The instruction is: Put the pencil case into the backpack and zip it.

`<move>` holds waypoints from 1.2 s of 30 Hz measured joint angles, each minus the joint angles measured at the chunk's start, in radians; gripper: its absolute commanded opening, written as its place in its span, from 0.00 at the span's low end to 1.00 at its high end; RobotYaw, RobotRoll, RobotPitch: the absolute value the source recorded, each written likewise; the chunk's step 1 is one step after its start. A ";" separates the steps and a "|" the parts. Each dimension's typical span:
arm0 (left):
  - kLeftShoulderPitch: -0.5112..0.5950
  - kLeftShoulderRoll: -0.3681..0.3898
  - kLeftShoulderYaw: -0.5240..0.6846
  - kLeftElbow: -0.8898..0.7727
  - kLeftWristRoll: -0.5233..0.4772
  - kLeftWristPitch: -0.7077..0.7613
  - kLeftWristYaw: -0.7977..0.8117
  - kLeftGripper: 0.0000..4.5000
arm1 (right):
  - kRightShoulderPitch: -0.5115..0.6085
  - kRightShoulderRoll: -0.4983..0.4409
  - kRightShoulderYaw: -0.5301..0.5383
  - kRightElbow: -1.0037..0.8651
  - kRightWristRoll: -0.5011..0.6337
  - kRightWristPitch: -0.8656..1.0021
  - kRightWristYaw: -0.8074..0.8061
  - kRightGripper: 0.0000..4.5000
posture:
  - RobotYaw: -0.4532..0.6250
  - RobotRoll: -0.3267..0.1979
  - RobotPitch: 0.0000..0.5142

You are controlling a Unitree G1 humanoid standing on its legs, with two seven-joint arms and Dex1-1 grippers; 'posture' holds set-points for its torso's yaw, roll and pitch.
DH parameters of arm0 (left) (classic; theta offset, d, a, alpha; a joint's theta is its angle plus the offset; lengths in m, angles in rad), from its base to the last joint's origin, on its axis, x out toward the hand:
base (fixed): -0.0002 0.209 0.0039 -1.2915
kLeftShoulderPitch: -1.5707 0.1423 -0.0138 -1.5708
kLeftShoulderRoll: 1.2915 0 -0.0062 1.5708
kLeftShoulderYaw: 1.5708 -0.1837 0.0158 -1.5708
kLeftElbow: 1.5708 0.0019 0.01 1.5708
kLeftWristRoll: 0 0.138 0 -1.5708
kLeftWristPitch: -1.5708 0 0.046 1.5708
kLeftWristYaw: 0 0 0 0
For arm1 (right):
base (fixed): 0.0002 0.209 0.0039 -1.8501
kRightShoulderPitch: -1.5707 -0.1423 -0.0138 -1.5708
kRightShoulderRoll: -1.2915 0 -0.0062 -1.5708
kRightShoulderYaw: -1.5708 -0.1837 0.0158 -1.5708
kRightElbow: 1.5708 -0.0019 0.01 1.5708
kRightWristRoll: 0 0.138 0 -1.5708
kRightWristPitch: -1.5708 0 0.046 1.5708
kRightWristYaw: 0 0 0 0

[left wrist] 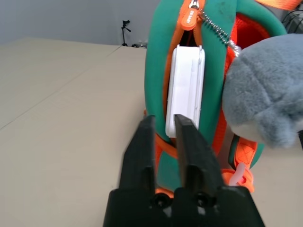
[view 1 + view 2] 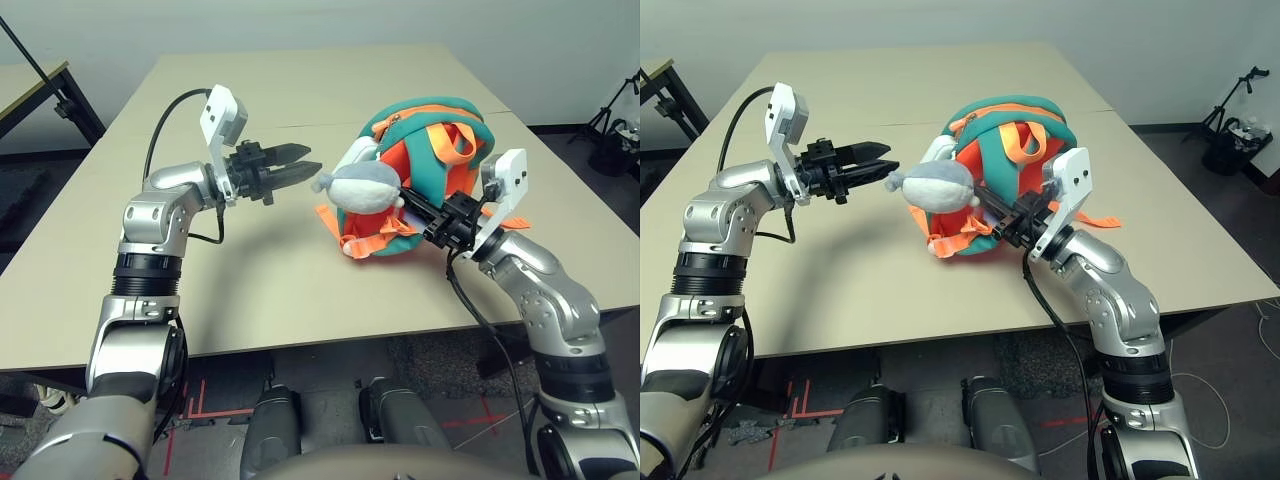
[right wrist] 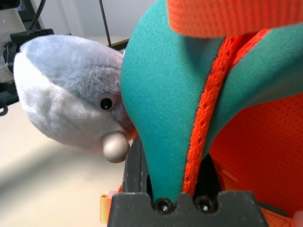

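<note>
Tan table point(image 2: 250, 290): pencil case point(image 1: 185, 90) sits partly inside backpack point(image 2: 425, 130), zipper open. Right gripper point(image 2: 425, 217), at backpack's 6 o'clock, pinches teal panel; left gripper point(image 2: 300, 165), 9 o'clock, partly open, empty. Push case fully in before zipping.

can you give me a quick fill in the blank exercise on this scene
1. The white pencil case sits partly inside the ____ of the backpack.
2. The right end effector is shut on a ____ part of the backpack.
3. The left end effector is partly open and holds ____.
4. The plush shark hanging on the backpack is mostly ____ in colour.

Missing words: open zipper; teal; nothing; grey
</note>
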 measured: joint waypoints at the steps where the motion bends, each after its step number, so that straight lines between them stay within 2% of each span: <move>1: 0.000 -0.008 0.001 -0.001 -0.001 -0.002 0.008 0.00 | -0.002 0.000 0.000 0.002 -0.001 -0.002 0.001 0.03 | 0.27 0.62 0.00; 8: -0.011 -0.089 -0.012 0.009 -0.005 -0.022 0.038 0.00 | -0.006 0.000 0.001 0.005 -0.013 -0.008 0.009 0.03 | 0.25 0.62 0.00; 23: -0.104 -0.194 -0.052 0.264 0.011 -0.152 0.033 0.00 | -0.001 -0.001 0.000 0.004 -0.022 -0.014 0.009 0.03 | 0.23 0.62 0.00; 36: -0.160 -0.294 -0.104 0.359 0.057 -0.218 0.015 0.00 | 0.002 0.000 -0.002 0.003 -0.030 -0.017 0.005 0.03 | 0.23 0.62 0.00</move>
